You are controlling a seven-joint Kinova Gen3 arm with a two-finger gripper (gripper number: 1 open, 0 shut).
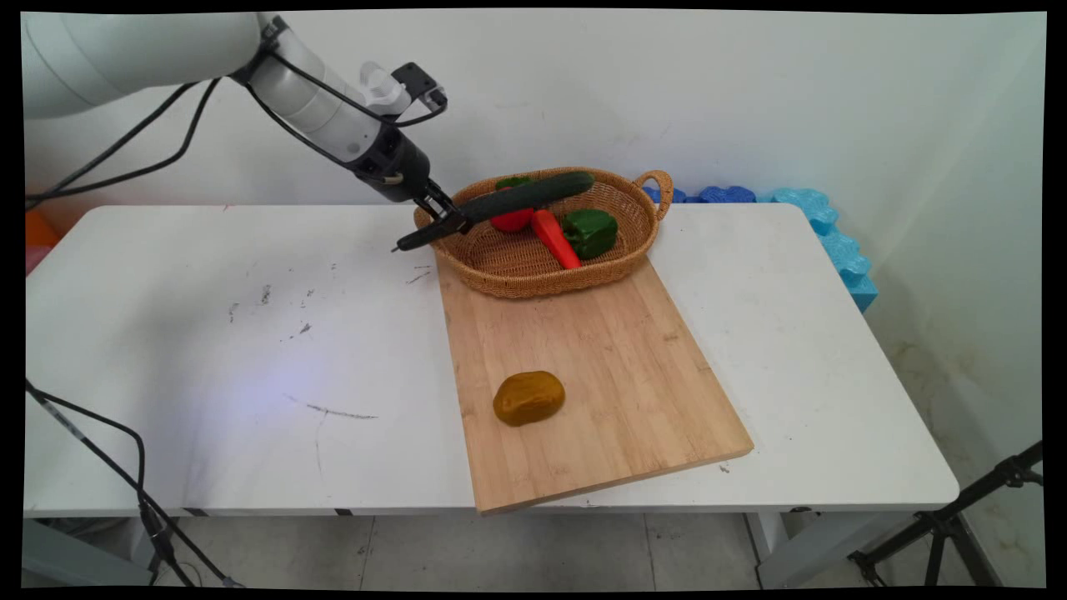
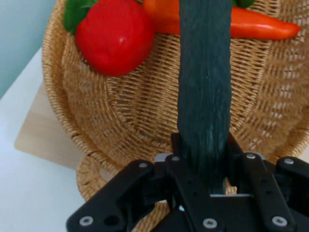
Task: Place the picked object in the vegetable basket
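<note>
I see the hand [image 1: 450, 218] pinching one end of the cucumber [image 1: 525, 194], which hangs tilted over the basket [image 1: 533, 271] in the upper middle of the frame. Under it in the basket lie a tomato [image 1: 511, 220], a carrot [image 1: 555, 238] and a green pepper [image 1: 590, 232]. The basket sits on the board's [image 1: 600, 367] far end; a potato [image 1: 528, 397] lies lower on the board, on the counter [image 1: 208, 350].

The hand [image 2: 205, 181] grips one end of a dark green cucumber [image 2: 205, 87] that stretches away over a wicker basket [image 2: 120, 121], where a red tomato [image 2: 115, 35] and an orange carrot [image 2: 256, 24] lie, with a wooden board's corner [image 2: 43, 140] on the white bench [image 2: 29, 193].
</note>
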